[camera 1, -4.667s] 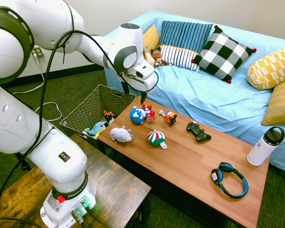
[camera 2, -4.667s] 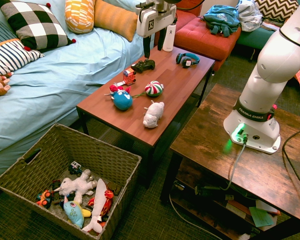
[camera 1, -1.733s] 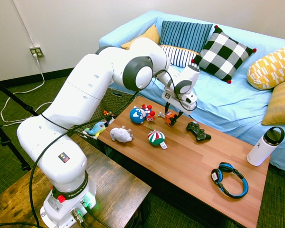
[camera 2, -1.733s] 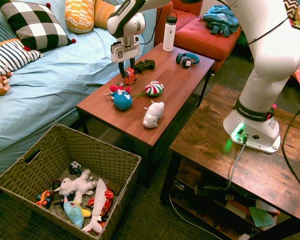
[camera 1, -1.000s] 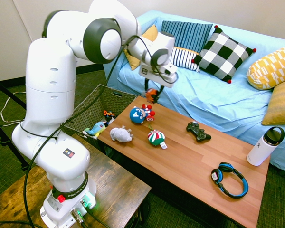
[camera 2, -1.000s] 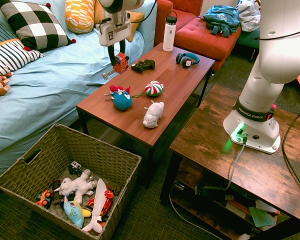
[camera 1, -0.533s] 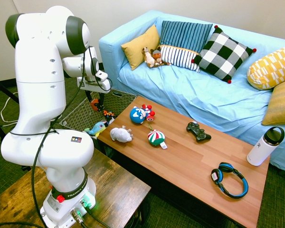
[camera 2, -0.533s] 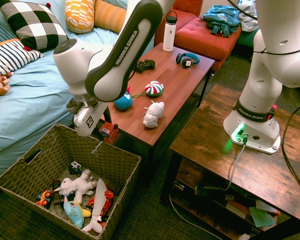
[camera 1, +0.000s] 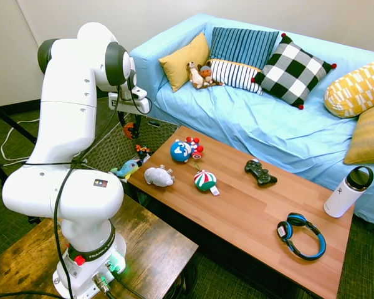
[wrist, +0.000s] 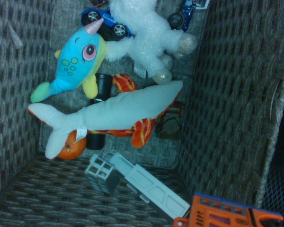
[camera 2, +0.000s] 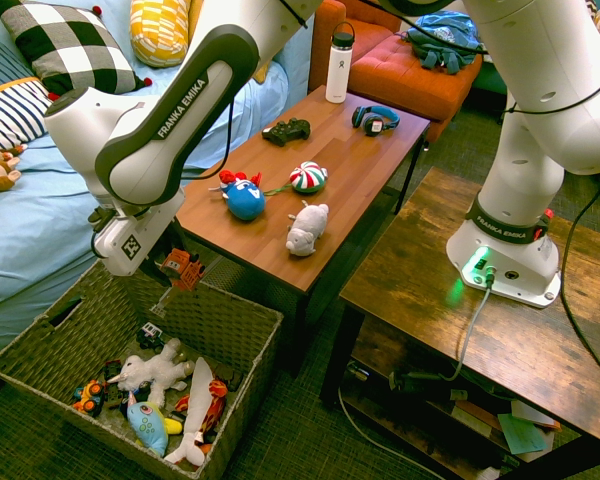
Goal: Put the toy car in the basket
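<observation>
Across from the table side to the basket goes the toy car (camera 2: 183, 270), and now it's up over the basket's (camera 2: 254, 315) opening, clamped between the fingers of the gripper (camera 2: 166, 263)! The wrist view has its long grey ladder reaching out over the inside, the orange body near the wicker wall. That's the relation that matters: car above the rim, toys such as the white-bellied plush (wrist: 118, 111) below. Far enough inward, I'd say, for those fingers to part.
</observation>
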You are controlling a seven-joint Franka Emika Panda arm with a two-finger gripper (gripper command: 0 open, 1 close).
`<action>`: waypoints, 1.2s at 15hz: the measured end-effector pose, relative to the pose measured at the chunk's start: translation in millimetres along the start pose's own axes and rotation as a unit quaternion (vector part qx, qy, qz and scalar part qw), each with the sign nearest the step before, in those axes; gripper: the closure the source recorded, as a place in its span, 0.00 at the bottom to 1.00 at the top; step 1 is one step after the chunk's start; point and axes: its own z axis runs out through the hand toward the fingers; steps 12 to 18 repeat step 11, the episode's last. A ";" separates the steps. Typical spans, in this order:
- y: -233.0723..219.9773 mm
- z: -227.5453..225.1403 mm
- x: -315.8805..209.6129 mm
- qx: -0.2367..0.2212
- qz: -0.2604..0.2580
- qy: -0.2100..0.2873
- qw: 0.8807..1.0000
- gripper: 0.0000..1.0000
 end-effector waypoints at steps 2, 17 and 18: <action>17.2 -11.2 11.5 0.010 -0.001 -0.004 1.000 0.00; 251.4 -129.5 116.8 0.153 0.033 0.025 0.987 0.00; 251.4 -129.5 116.8 0.153 0.033 0.025 0.987 0.00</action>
